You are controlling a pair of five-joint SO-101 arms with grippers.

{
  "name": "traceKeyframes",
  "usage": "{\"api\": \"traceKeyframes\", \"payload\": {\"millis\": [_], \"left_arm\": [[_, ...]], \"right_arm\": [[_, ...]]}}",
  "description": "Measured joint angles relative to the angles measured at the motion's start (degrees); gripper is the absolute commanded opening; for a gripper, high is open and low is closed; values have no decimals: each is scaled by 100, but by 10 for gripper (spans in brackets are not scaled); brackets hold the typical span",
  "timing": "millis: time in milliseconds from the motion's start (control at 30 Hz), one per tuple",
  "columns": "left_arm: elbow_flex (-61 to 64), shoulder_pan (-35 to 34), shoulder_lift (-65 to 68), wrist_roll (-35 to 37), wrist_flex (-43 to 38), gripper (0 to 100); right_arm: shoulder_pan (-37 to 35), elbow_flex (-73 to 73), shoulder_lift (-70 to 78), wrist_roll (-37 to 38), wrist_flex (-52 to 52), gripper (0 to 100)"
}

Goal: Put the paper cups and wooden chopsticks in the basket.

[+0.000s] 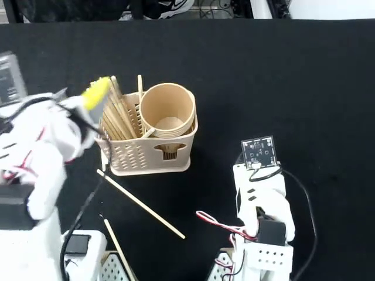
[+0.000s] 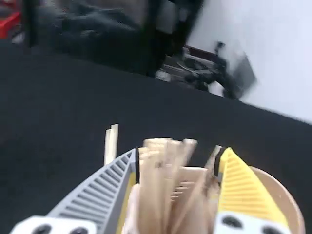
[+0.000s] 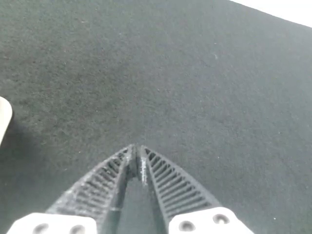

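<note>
- Wooden chopsticks: a bundle is standing tilted in the basket, in the compartment on the left arm's side. Its tops are fanning out above the rim.
- Paper cups: a nested stack is sitting upright in the basket's other compartment, mouth facing up, just beside the bundle.
- Left gripper: it is opening around the upper ends of the bundle. The grey finger is on one side and the yellow finger on the other.
- Loose chopstick: it is lying diagonally on the black table, with one end near the basket's base.
- Second loose chopstick: it is lying farther from the basket, near the left arm's base.
- Right gripper: it is clenched, with the fingertips meeting and nothing between them. It is hanging over bare table, well apart from the basket.
</note>
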Motion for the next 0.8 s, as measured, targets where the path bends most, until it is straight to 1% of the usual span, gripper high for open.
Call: {"api": "traceKeyframes", "payload": {"millis": [100, 167, 267, 433, 533, 667, 800], "left_arm": [[193, -888, -62, 360, 141, 276], [563, -1459, 220, 431, -79, 276], [1222, -1758, 1046, 396, -712, 277], [1363, -1653, 2840, 352, -1723, 277], [1134, -1451, 3974, 352, -2101, 277], [404, -1073, 5459, 360, -2163, 275], [-536, -809, 6822, 316, -1846, 273]], "right_arm": [[0, 0, 0, 0, 0, 14], [0, 0, 0, 0, 0, 14], [0, 0, 0, 0, 0, 14], [0, 0, 0, 0, 0, 14], [0, 0, 0, 0, 0, 14], [0, 0, 0, 0, 0, 14], [0, 0, 0, 0, 0, 14]]}}
